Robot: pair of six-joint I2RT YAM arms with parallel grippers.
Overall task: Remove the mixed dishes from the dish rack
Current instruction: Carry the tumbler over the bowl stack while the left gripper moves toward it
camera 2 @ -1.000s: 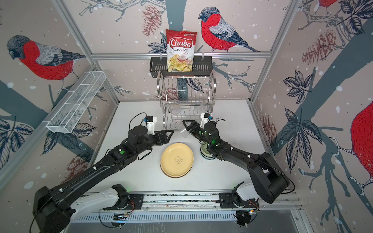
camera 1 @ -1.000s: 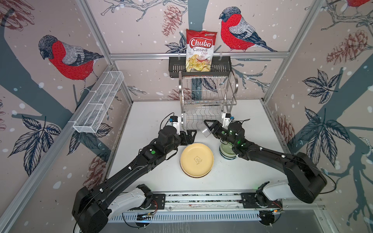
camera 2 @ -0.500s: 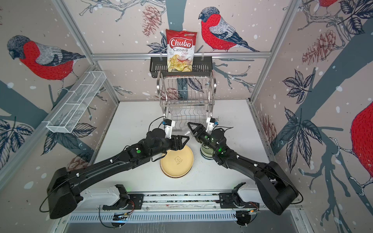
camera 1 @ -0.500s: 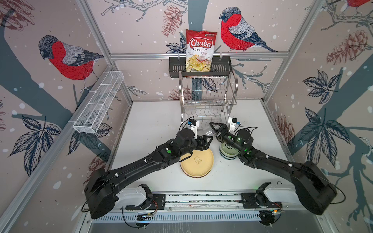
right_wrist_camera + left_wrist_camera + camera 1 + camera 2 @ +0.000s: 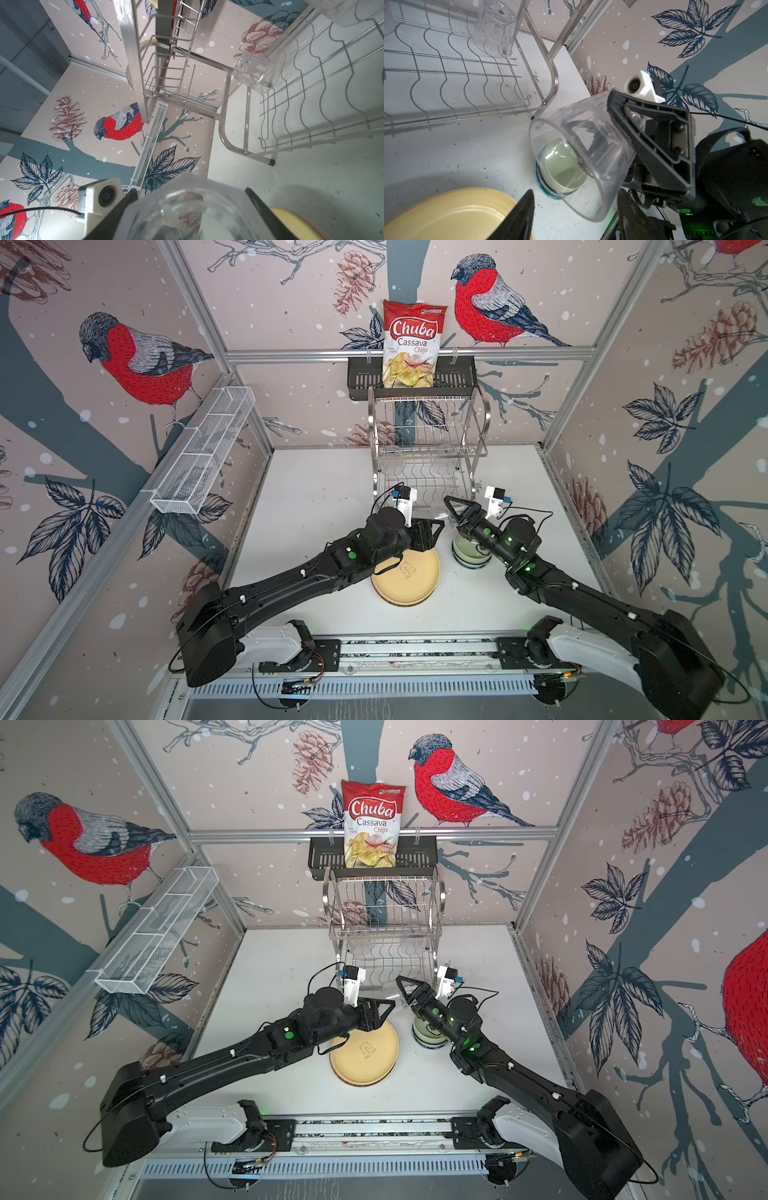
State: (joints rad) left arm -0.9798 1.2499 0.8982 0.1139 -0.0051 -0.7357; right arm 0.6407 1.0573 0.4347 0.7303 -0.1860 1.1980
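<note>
My right gripper (image 5: 451, 510) (image 5: 190, 190) is shut on a clear glass (image 5: 441, 513) (image 5: 583, 149), held tilted on its side just above stacked small bowls (image 5: 467, 558), the top one pale green (image 5: 564, 164). The left gripper (image 5: 434, 533) (image 5: 575, 193) stands open, its fingers either side of that glass's open rim, over the far edge of the cream-yellow plate (image 5: 405, 576) (image 5: 365, 1052). The steel dish rack (image 5: 428, 439) (image 5: 384, 915) stands behind. An upturned clear glass (image 5: 494, 29) (image 5: 251, 70) sits on its lower tier, and another shows at a frame edge (image 5: 353, 10).
A black slotted basket (image 5: 457, 377) holding a red chips bag (image 5: 413, 344) hangs on the back wall above the rack. A long white mesh tray (image 5: 203, 456) is fixed to the left wall. Patterned walls close in the white table (image 5: 316, 489).
The left arm swung right from the rack's front, over the plate, up to the glass, and its jaws narrowed. The right gripper drew back slightly from the rack with the glass.
</note>
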